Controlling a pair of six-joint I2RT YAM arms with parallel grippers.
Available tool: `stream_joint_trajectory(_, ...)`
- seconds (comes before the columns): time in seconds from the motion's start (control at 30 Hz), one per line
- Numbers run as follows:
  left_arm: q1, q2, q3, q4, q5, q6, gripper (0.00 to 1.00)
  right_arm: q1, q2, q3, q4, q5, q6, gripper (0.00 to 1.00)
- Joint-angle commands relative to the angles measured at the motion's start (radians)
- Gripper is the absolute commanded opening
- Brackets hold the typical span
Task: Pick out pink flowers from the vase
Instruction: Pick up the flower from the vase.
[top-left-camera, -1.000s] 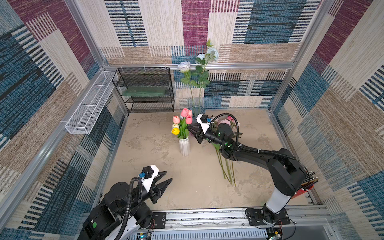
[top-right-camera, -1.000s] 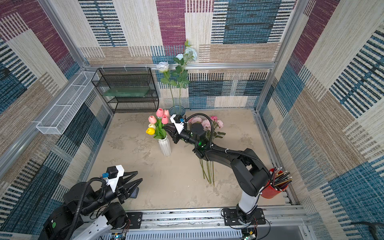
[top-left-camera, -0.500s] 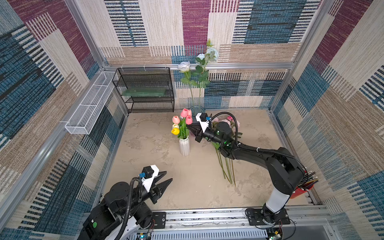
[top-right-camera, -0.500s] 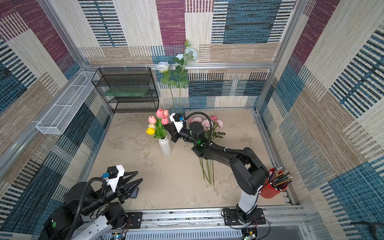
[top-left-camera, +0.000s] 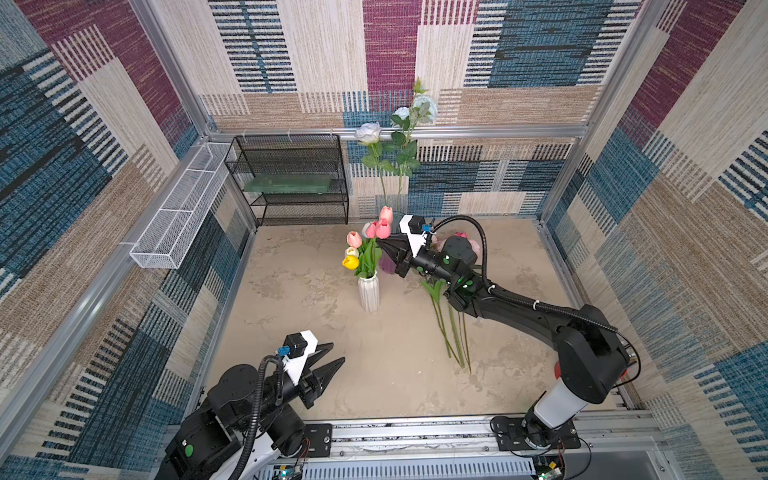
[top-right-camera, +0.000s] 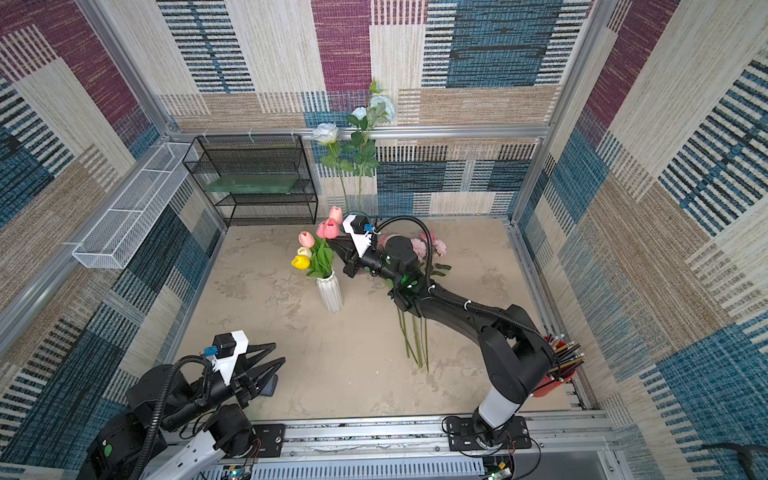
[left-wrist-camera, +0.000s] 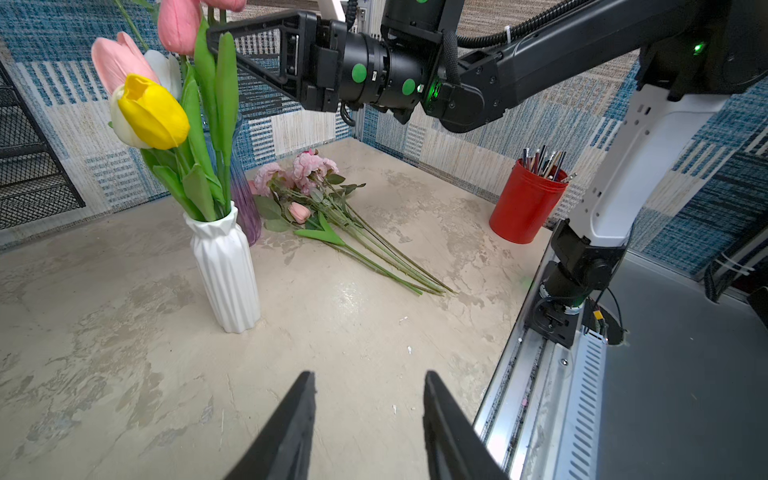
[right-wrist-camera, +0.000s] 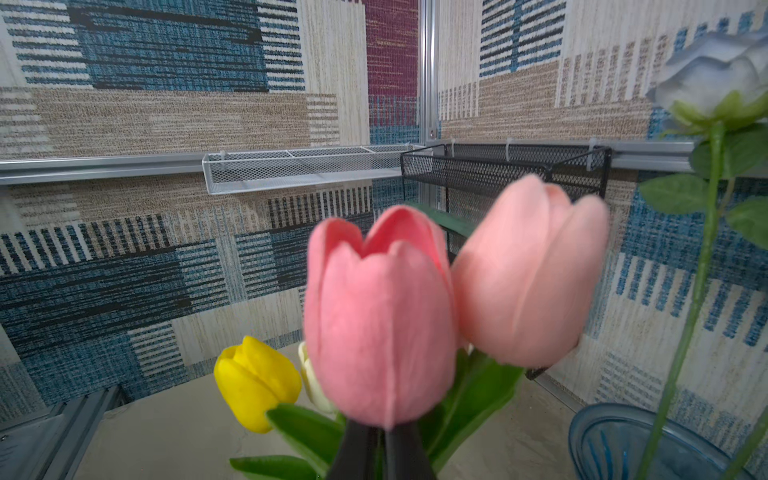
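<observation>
now the right gripper (right-wrist-camera: 380, 442) has closed on a pink tulip (right-wrist-camera: 378, 316) stem, ready to lift; left gripper (left-wrist-camera: 369, 378) half-open, empty.

Right gripper (top-left-camera: 379, 246) moved up by the white vase (top-left-camera: 369, 293) and closed.

Over the last second the right gripper rose a short way beside the flowers standing in the white vase. Its tips now sit at the stems, just under the pink blooms. The jaws stood slightly apart a second ago. They are now drawn together on the stem of a pink tulip (right-wrist-camera: 380, 316), whose bloom stands directly above the tips in the right wrist view.
</observation>
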Motion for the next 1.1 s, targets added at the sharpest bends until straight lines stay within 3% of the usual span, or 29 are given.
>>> stream_joint_trajectory(0.0, 0.001, -0.001, 0.001, 0.016, 0.014, 0.011, 0.44, 0.002, -0.02, 0.008, -0.021, 0.003, -0.004, 0.01)
stream_joint_trajectory(0.2, 0.001, -0.001, 0.003, 0.013, 0.015, 0.011, 0.44, 0.003, -0.028, 0.008, -0.034, -0.01, 0.002, 0.03)
stream_joint_trajectory(0.6, 0.001, -0.002, 0.001, 0.013, 0.019, 0.011, 0.45, 0.037, -0.001, -0.01, -0.062, 0.008, -0.025, 0.26)
stream_joint_trajectory(1.0, 0.001, 0.002, -0.001, 0.017, 0.023, 0.012, 0.45, 0.039, -0.005, -0.062, -0.05, 0.037, -0.038, 0.23)
stream_joint_trajectory(1.07, 0.001, 0.002, -0.002, 0.017, 0.023, 0.012, 0.45, 0.038, -0.005, -0.058, -0.054, 0.041, -0.037, 0.17)
